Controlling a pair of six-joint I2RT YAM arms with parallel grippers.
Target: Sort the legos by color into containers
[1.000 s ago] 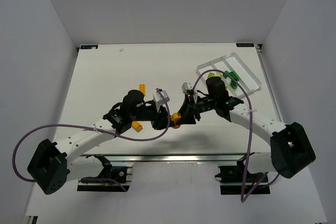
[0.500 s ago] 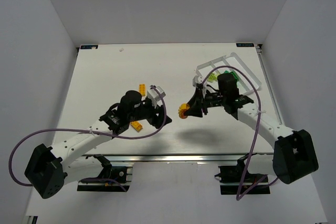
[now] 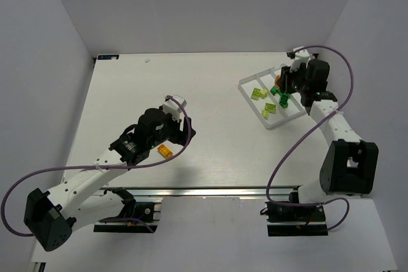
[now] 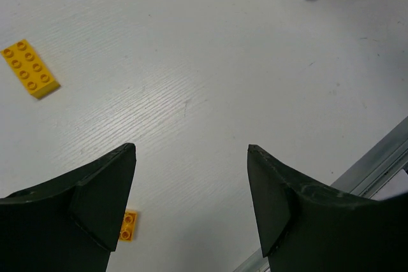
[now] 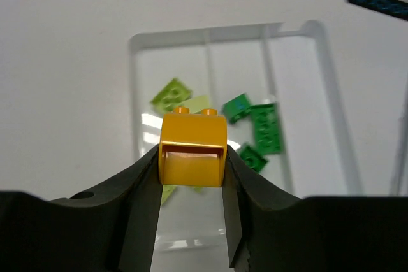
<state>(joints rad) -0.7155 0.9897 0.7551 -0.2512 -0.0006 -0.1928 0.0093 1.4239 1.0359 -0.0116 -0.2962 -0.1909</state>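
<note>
Right wrist view shows what the overhead one barely does: the right gripper (image 5: 191, 160) is clamped on a rounded orange brick (image 5: 191, 138), held above the clear tray (image 5: 135, 93). Lime bricks (image 5: 172, 93) and dark green bricks (image 5: 262, 128) lie in the tray, and the fingers hide its near end. Top external view puts the tray at the table's (image 3: 159, 87) far right, the wrist covering what may be its far compartment. Left wrist view has the left gripper (image 4: 190, 150) spread wide and empty over the table, a yellow plate (image 4: 30, 68) lying aside and a small yellow piece (image 4: 127, 224) half hidden behind one finger.
</note>
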